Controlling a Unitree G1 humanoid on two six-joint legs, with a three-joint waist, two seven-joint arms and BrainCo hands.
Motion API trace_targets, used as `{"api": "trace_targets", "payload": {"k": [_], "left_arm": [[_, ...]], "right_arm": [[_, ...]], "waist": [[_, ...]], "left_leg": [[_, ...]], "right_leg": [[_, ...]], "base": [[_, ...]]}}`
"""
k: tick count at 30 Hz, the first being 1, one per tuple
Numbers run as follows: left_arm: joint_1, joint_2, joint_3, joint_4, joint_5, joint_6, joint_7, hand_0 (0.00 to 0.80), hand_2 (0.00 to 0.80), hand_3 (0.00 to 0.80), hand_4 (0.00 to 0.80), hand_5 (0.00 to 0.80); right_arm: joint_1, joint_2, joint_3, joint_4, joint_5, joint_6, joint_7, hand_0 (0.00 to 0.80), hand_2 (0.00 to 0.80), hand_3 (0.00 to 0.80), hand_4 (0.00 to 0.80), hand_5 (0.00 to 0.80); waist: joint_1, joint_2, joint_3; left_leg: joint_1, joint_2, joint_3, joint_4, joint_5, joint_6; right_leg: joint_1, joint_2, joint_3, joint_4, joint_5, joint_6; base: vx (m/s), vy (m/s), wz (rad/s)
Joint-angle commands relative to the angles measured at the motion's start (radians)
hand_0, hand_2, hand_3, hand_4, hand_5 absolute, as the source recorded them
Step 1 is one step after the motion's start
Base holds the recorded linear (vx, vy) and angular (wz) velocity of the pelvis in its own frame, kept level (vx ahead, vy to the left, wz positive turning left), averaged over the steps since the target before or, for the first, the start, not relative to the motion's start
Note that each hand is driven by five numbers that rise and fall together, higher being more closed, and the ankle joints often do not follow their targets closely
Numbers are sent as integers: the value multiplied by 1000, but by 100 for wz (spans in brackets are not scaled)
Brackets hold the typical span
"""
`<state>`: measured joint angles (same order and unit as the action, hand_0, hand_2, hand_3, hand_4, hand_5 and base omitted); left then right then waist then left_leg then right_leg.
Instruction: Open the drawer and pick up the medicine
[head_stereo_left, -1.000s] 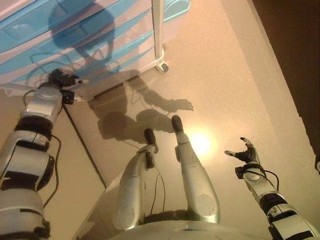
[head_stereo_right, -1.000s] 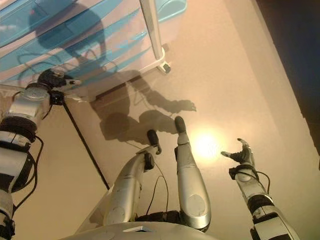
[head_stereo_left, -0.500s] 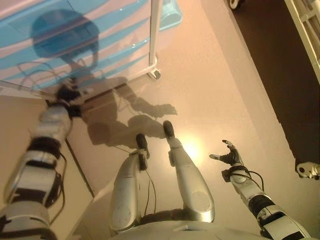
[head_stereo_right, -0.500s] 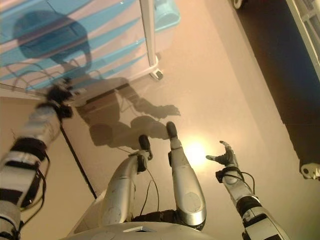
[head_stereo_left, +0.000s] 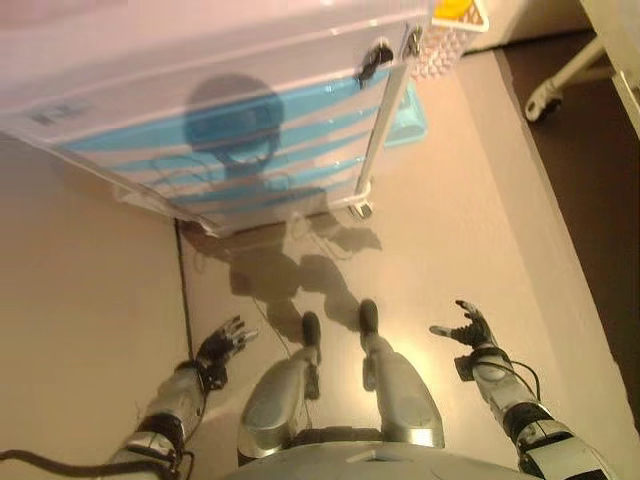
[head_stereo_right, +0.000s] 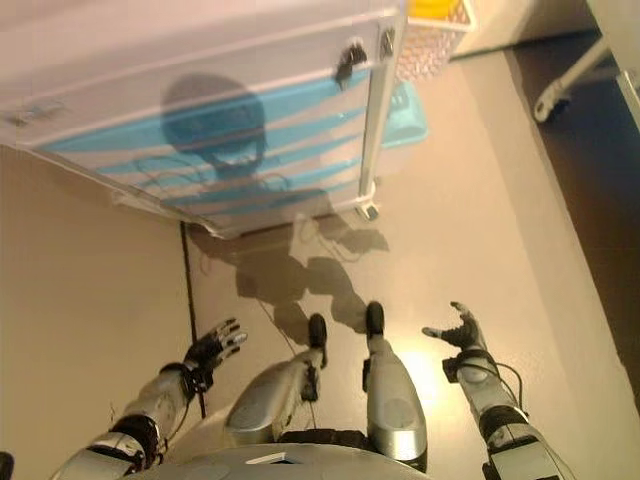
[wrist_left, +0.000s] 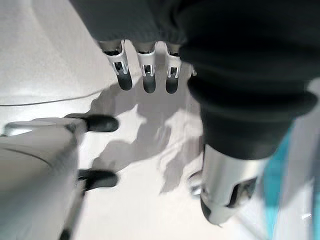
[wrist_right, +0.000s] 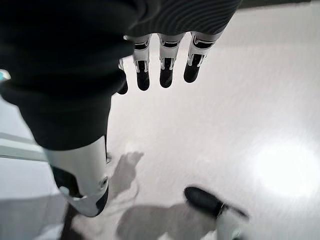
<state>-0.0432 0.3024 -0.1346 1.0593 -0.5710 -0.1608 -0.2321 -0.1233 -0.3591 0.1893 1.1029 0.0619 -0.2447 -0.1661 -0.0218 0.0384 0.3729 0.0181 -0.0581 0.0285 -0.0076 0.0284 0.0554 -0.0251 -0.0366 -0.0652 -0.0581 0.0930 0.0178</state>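
Note:
A white drawer cabinet (head_stereo_left: 230, 150) on castors stands ahead of me, with several blue drawers that all look shut. No medicine shows in any view. My left hand (head_stereo_left: 222, 343) hangs low at the lower left, well short of the cabinet, fingers spread and empty. Its wrist view shows straight fingers (wrist_left: 144, 75) over the bare floor. My right hand (head_stereo_left: 467, 328) is held out at the lower right, open and empty, and its fingers (wrist_right: 165, 70) are straight over the floor.
A white mesh basket (head_stereo_left: 445, 35) holding something yellow sits at the cabinet's top right corner. A turquoise bin (head_stereo_left: 408, 100) lies on the floor beside the cabinet. A white castor leg (head_stereo_left: 560, 85) stands on darker floor (head_stereo_left: 600, 200) at the right.
My left arm has swung from the cabinet's lower edge to beside my left leg. The camera has shifted, and the cabinet's top now shows. The right hand has moved a little.

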Motion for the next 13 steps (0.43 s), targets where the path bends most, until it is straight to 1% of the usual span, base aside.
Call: {"api": "trace_targets", "payload": {"k": [1, 4, 6, 7, 9, 11, 13], "left_arm": [[6, 9, 22, 61, 72, -89, 34, 0, 0, 0, 0, 0], [28, -20, 28, 94, 105, -118, 40, 0, 0, 0, 0, 0], [41, -37, 24, 111, 131, -126, 25, 0, 0, 0, 0, 0], [45, -46, 20, 118, 138, -127, 37, 0, 0, 0, 0, 0], [45, -60, 8, 144, 182, -136, 10, 0, 0, 0, 0, 0], [43, -75, -6, 165, 195, -114, 1, 0, 0, 0, 0, 0], [39, -86, -23, 178, 234, -105, -38, 0, 0, 0, 0, 0]], "right_arm": [[51, 18, -30, 33, 116, -33, 122, 0, 0, 0, 0, 0], [66, 52, -38, 82, 190, 1, 231, 0, 0, 0, 0, 0], [75, 71, -35, 101, 202, 19, 286, 0, 0, 0, 0, 0], [79, 82, -26, 106, 194, 22, 305, 0, 0, 0, 0, 0], [81, 98, -7, 117, 174, 23, 323, 0, 0, 0, 0, 0], [79, 111, 12, 124, 143, 22, 337, 0, 0, 0, 0, 0], [80, 121, 28, 125, 135, 25, 339, 0, 0, 0, 0, 0]], "waist": [[35, -26, -95], [55, -32, -147], [65, -37, -175], [69, -40, -186], [74, -45, -205], [75, -47, -221], [74, -51, -235]], "left_leg": [[-52, -20, -60, 47, -49, -34], [-30, -23, -80, 36, -49, -40], [-19, -26, -90, 32, -51, -42], [-13, -28, -93, 30, -53, -43], [-4, -30, -98, 26, -56, -44], [5, -33, -100, 21, -60, -42], [13, -34, -100, 17, -64, -41]], "right_leg": [[-15, 36, -38, 151, -123, -4], [20, 38, -58, 129, -127, -7], [40, 39, -68, 111, -128, -8], [49, 39, -73, 103, -127, -7], [63, 39, -77, 90, -127, -6], [73, 40, -77, 82, -128, -4], [81, 41, -78, 78, -131, -4]], "base": [[24, -100, 30], [27, -78, 31], [22, -57, 28], [6, -42, 18], [7, -28, 18], [-5, -10, 15], [0, 0, 0]]}}
